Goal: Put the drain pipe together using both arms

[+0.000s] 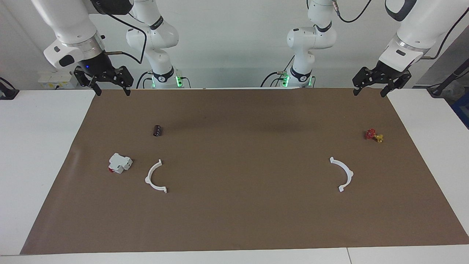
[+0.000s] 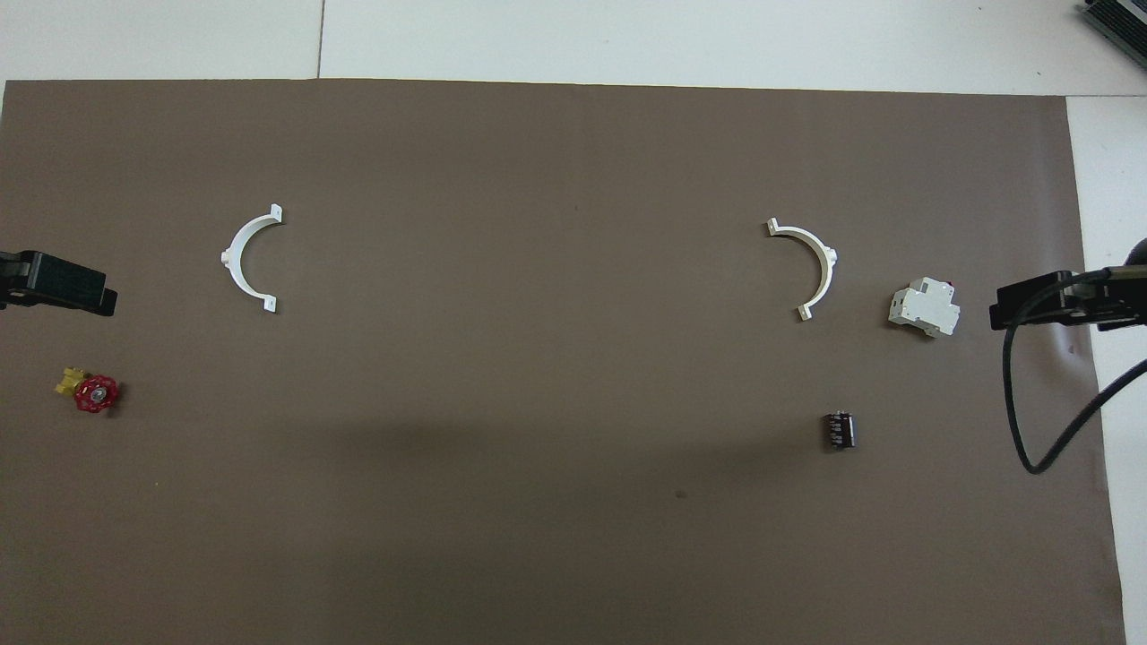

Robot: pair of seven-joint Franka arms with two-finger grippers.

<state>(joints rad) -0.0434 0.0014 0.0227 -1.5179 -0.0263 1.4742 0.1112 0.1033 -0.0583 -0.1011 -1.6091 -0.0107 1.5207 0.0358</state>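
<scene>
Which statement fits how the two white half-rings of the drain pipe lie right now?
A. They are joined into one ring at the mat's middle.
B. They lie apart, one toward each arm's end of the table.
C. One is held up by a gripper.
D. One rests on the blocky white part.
B: one half-ring lies beside the blocky white part, the other half-ring toward the left arm's end, with bare mat between them.

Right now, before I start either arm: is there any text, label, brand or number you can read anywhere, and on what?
None can be read.
White blocky part with a red end: no readable marking.
Dark cylinder: no print made out.
Red and yellow valve: nothing legible.
Two white arcs: plain.
Arm joints: dark marks, too small to read.
</scene>
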